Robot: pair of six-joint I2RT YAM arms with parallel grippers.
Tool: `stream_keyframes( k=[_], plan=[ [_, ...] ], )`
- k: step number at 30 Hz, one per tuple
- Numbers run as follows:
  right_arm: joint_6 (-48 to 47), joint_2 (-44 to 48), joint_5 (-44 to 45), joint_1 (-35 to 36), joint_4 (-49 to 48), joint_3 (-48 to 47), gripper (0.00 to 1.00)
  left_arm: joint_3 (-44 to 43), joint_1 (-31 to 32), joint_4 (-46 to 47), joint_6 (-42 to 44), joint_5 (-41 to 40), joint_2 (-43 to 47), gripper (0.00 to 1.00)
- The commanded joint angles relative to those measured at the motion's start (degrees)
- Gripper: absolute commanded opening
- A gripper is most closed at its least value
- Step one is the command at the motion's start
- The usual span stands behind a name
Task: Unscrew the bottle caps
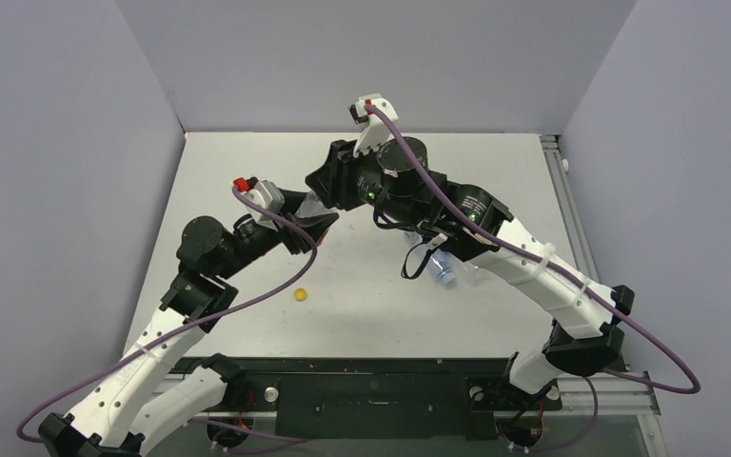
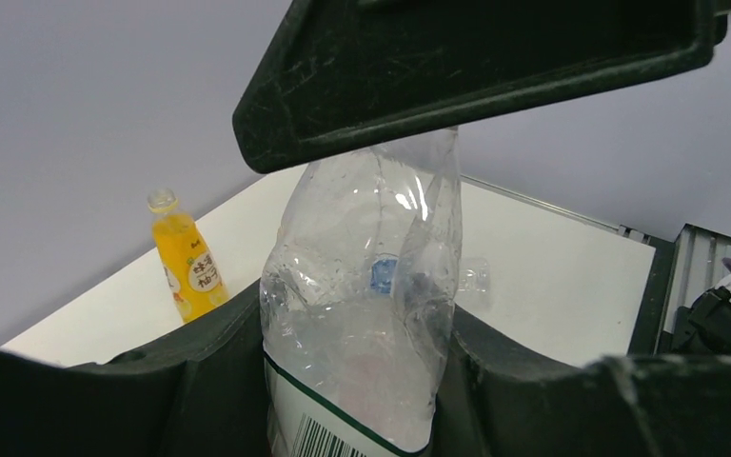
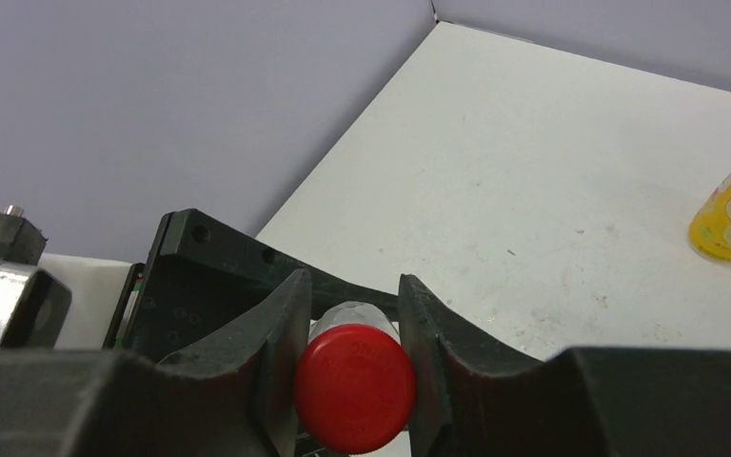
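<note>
The red cap point(image 3: 354, 387) is sitting on the neck of a clear bottle point(image 2: 362, 286), round, glossy and smooth-faced, with faint raised lettering on its top that is too small to read. The right gripper point(image 3: 352, 333) is closing tightly on it, one dark finger pressing each side of the cap. Below, the left gripper point(image 2: 357, 381) is clamping the bottle's body. Its thin walls are denting and creasing, and a label with a green edge and a barcode is showing at the lower end. In the top view the two grippers are meeting above the left-centre of the white tabletop point(image 1: 495, 171), with the bottle held between them off the surface.

A small yellow cap point(image 1: 300, 294) is lying by itself on the tabletop, nearer the arm bases. The yellow-orange juice bottle point(image 2: 188, 265) is standing upright near the back wall, its neck looking open. Another clear, bluish bottle point(image 1: 447, 271) is lying on its side under the right arm.
</note>
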State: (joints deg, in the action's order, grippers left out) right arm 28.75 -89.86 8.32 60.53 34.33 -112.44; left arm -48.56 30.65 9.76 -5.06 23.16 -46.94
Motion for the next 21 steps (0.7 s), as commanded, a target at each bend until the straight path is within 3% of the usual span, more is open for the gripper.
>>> stream_keyframes(
  k=[1,5,12,15,21],
  plan=[
    [-5.6,7.1,-4.7,-0.6,-5.5,1.9,0.06,-0.2,-0.2,1.8,-4.4,-0.2,0.6,0.19],
    [-9.3,11.7,-15.9,-4.3,-10.9,6.1,0.0,-0.9,-0.3,0.6,-12.9,5.1,0.1,0.19],
    [-5.9,20.4,-45.6,-12.9,-27.2,18.7,0.0,-2.8,-0.3,3.4,-27.5,19.9,-1.1,0.18],
    [-5.0,21.6,-51.5,-15.2,-30.7,19.8,0.0,-3.6,-0.2,3.4,-30.6,26.9,-2.4,0.18],
    [-5.2,22.2,-54.6,-17.1,-29.5,19.0,0.01,-3.4,-0.4,3.8,-29.8,30.8,-4.4,0.17]
  ],
)
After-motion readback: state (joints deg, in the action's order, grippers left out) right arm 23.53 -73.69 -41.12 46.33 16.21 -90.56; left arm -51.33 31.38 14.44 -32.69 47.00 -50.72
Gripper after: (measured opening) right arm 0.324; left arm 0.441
